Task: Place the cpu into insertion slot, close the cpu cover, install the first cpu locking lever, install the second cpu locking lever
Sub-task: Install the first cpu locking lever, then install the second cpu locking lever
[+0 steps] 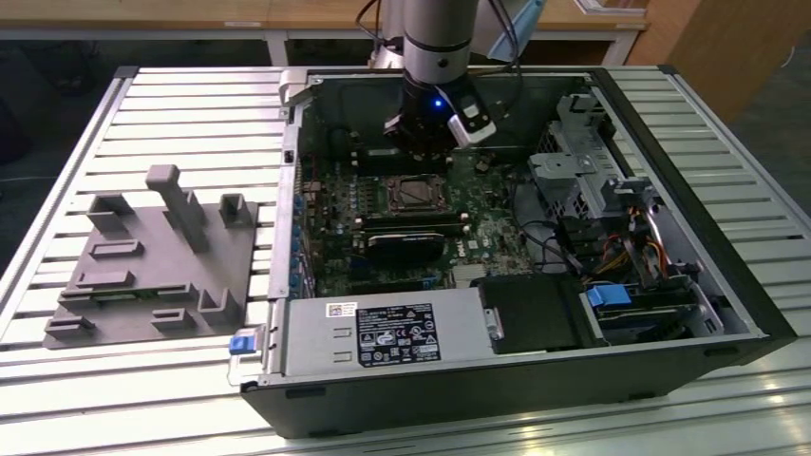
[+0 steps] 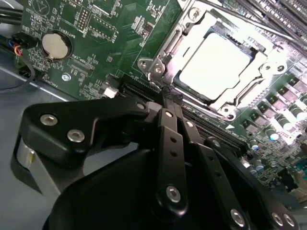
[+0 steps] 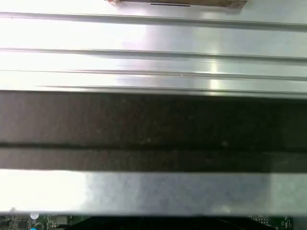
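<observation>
Black linkage bars of the gripper [image 2: 165, 98] crowd the second wrist view, and its fingers meet at a single tip with nothing between them, drawn narrow and holding nothing. That tip sits just beside the corner of the insertion slot [image 2: 158, 67], close to the metal rim.

Largest of all is the slatted metal table [image 1: 152, 104], pale and ribbed, carrying everything. On it lies the open black computer case [image 1: 507, 389], its side off, with a wooden desk top and furniture legs beyond. Toward the exterior view's left, a grey fixture block [image 1: 152, 256] with upright posts rests on the slats, well apart from the arm [image 1: 438, 38], which reaches down into the case from above.

Inside the case, the green circuit board [image 2: 96, 28] fills the floor. A silver power supply box [image 1: 380, 332] lies along the near edge, a drive cage [image 1: 590, 180] with coloured cables [image 1: 633, 256] toward the exterior view's right, and a black heatsink [image 1: 405, 245] just beside the socket.

Seated in the slot, the cpu [image 2: 213, 62] shows its pale metal top, glaring bright, with the cpu cover [image 2: 261, 62] lying flat around it as a silver frame. A round coin battery [image 2: 55, 44] sits on the board, well apart.

In the first wrist view, the case wall [image 3: 153, 129] crosses as a dark band before the table slats.
</observation>
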### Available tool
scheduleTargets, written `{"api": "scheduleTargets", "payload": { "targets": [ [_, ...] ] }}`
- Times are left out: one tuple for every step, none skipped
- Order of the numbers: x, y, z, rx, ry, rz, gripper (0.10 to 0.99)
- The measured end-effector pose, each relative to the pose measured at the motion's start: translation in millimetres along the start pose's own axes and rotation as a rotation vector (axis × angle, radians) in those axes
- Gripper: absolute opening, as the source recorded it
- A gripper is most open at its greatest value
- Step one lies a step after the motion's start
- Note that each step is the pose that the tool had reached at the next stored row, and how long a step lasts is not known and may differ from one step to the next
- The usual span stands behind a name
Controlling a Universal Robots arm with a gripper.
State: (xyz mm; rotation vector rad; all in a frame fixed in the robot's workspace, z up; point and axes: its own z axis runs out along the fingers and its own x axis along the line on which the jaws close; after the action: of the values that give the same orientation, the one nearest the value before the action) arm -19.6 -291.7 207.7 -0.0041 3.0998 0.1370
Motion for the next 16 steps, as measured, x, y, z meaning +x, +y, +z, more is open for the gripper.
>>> {"api": "scheduleTargets", "payload": {
  "targets": [
    [0.0,-0.3,-0.1,0.000,0.0000,0.000,0.106],
    [0.0,-0.7,-0.1,0.000,0.0000,0.000,0.106],
    [0.0,-1.1,-0.1,0.000,0.0000,0.000,0.106],
    [0.0,-1.5,-0.1,0.000,0.0000,0.000,0.106],
    [0.0,-1.9,-0.2,0.000,0.0000,0.000,0.106],
    [0.0,-2.3,-0.2,0.000,0.0000,0.000,0.106],
    [0.0,-2.5,-0.2,0.000,0.0000,0.000,0.106],
    [-0.1,-2.8,-0.2,0.000,-0.0001,0.000,0.106],
    [-0.1,-2.9,-0.2,0.000,-0.0001,0.000,0.106],
    [-0.1,-3.2,-0.3,0.000,0.0000,0.000,0.106],
    [-0.1,-3.4,-0.3,0.000,0.0000,0.000,0.106],
    [-0.1,-3.6,-0.3,0.000,0.0000,0.000,0.106],
    [-0.1,-4.0,-0.4,0.000,0.0000,0.000,0.106],
    [-0.1,-4.4,-0.4,0.000,0.0000,0.000,0.106],
    [-0.1,-4.8,-0.4,0.000,0.0000,0.000,0.106],
    [-0.1,-5.3,-0.5,0.000,0.0000,0.000,0.106]
  ]
}}
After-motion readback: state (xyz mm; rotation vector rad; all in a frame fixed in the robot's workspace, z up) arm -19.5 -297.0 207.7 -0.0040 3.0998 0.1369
